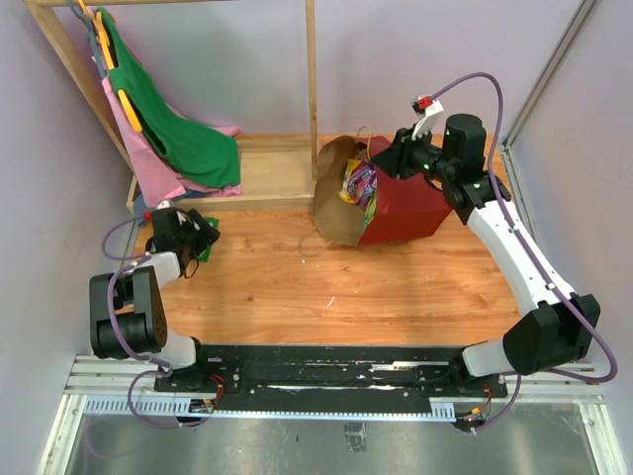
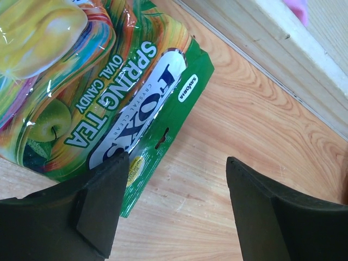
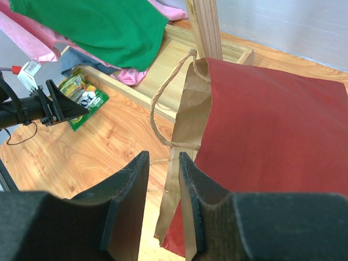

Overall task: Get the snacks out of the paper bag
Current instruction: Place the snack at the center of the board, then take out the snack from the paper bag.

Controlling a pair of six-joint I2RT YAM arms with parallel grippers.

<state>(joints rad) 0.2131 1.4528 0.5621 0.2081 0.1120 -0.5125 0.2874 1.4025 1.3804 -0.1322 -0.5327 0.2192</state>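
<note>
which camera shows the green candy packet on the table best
Left wrist: the green candy packet is large in the upper left of the frame, with its label readable. The right wrist shows it small and far off; the top view barely shows it.

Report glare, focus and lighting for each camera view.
Left wrist view: white glare streaks on the glossy Fox's Spring Tea candy packet, though the print is readable; the left hand is black and shows little detail. Right wrist view: the right hand is near the lens, soft and dark, while the paper bag is sharp. Top view: even light, with faint shadows on the wooden table.
</note>
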